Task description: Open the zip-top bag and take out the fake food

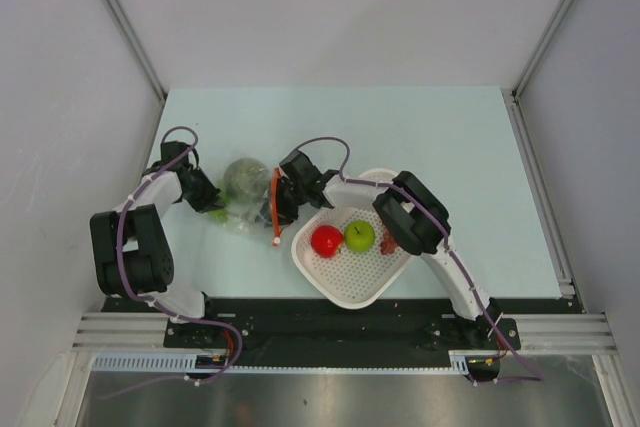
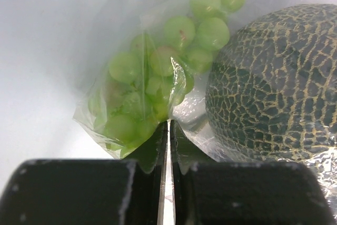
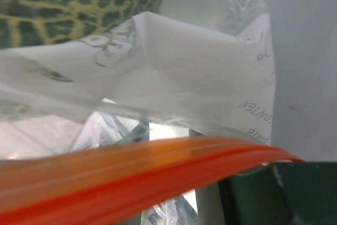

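Bright, even light; glare on the zip-top bag (right wrist view blurred).

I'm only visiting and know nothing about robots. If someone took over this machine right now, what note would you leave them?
Left end effector: shut on the zip-top bag, pinching its plastic beside the green grapes.
Right end effector: at the orange zip strip; grip unclear.
In the bag: the grapes and a netted melon.
Done: red fruit, green apple and a dark-red piece lie in the white basket.
Left: take out the grapes and melon.
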Available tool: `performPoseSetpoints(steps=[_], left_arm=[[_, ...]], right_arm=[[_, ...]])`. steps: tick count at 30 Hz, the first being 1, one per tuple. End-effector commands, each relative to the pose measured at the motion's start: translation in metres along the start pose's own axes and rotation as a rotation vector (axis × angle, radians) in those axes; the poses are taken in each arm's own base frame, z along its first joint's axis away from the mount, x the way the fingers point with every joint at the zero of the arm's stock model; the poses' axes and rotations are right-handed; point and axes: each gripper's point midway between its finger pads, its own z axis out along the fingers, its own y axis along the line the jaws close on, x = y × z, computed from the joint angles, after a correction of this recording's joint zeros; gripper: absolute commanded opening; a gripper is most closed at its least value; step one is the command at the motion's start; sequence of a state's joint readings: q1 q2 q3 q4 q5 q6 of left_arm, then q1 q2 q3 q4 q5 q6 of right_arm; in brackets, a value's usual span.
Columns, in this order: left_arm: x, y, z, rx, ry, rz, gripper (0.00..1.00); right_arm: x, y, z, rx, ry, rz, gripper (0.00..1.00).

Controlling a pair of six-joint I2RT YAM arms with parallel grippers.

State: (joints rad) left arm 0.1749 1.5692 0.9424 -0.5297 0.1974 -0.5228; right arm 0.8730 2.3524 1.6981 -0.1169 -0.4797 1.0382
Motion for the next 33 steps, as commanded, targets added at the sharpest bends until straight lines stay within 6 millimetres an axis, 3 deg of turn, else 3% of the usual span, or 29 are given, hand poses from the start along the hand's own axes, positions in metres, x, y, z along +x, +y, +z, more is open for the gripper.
performPoseSetpoints(steps=[1,7,11,17,22,23,25,28,33], left_arm=[[0.006,0.001,-0.001,-0.002,0.012,0.008,0.08],[0.007,0.002,-0.001,-0.003,0.012,0.005,0.08],[0.007,0.002,-0.001,-0.003,0.01,0.005,0.08],[0.007,0.001,-0.001,-0.001,0.008,0.004,0.08],[0.005,0.001,-0.002,-0.001,0.004,0.002,0.07],[0.006,0.001,-0.001,0.0,0.006,0.004,0.07],[0.006,0.002,-0.002,-0.006,0.003,0.007,0.07],[0.005,0.004,-0.001,-0.012,-0.002,0.012,0.07],[0.003,0.01,0.004,-0.041,0.006,0.006,0.05]], right_arm=[[-0.002,0.048,-0.023,-0.107,-0.023,-0.074,0.42],[0.0,0.052,-0.02,-0.129,-0.027,-0.092,0.51],[0.002,0.057,-0.018,-0.146,-0.01,-0.103,0.5],[0.011,0.063,-0.008,-0.191,0.023,-0.094,0.35],[0.012,0.058,-0.002,-0.189,0.045,-0.069,0.31],[0.011,0.059,-0.003,-0.187,0.047,-0.067,0.27],[0.01,0.06,-0.006,-0.195,0.055,-0.056,0.21],[0.009,0.068,-0.015,-0.208,0.053,-0.059,0.0],[0.01,0.077,-0.041,-0.135,0.046,-0.087,0.0]])
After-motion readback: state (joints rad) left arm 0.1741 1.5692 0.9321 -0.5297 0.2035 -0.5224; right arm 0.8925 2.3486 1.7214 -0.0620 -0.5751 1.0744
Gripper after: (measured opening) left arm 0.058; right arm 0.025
